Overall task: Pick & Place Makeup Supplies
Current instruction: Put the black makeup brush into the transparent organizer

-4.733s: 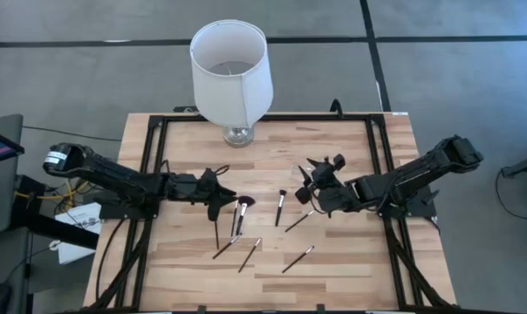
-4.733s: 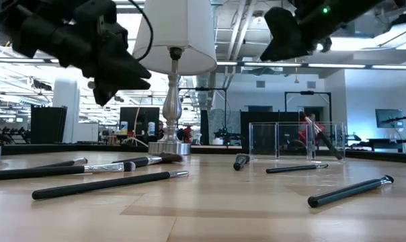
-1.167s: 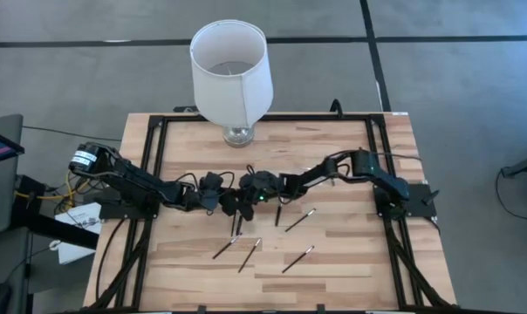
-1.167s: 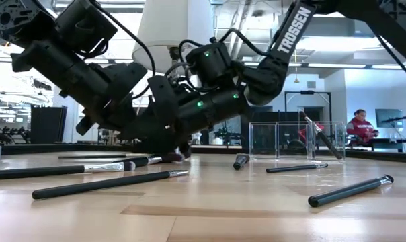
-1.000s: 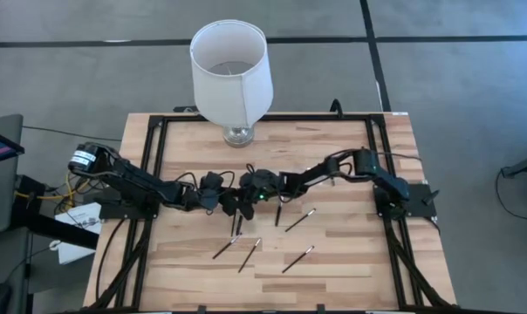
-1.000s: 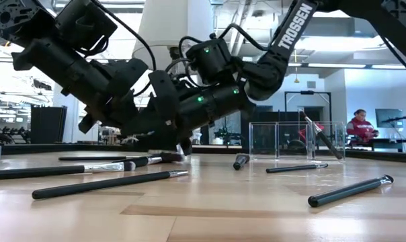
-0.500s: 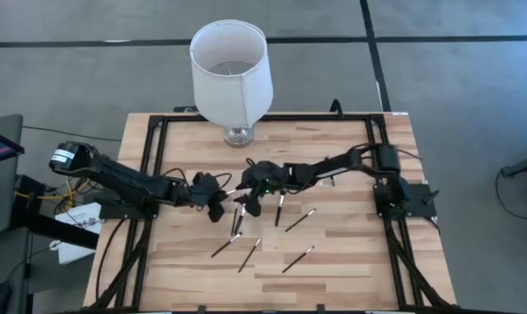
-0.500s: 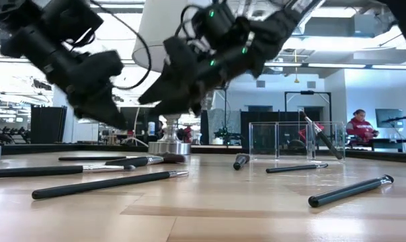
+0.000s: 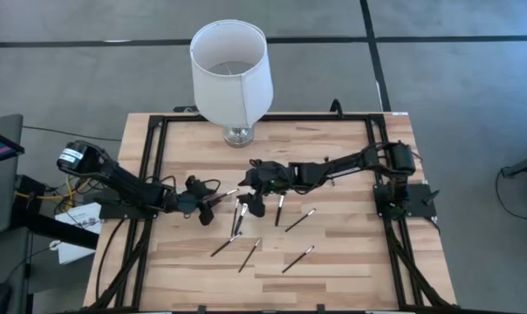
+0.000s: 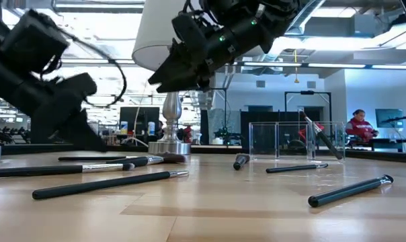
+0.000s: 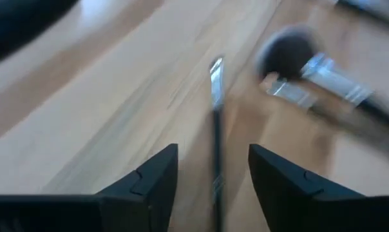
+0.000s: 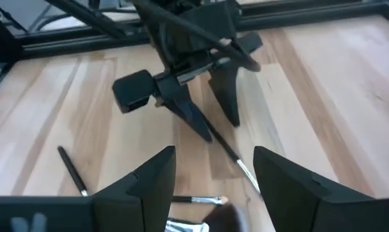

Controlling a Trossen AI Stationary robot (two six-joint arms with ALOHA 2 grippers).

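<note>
High view: both the left gripper (image 9: 213, 205) and the right gripper (image 9: 249, 205) are seen parted and empty above the makeup brushes (image 9: 242, 228), which are scattered mid-surface (image 9: 351, 262) before the lampshade (image 9: 231, 71).

white lampshade (image 9: 231, 71), pale wood table (image 9: 342, 262), dark-handled brushes (image 9: 297, 259)

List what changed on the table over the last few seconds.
Both arms met at mid-table, then parted. The left gripper has pulled back toward its own side, open over a thin brush. The right gripper has lifted, open and empty. The lamp and nearer brushes stayed put.
</note>
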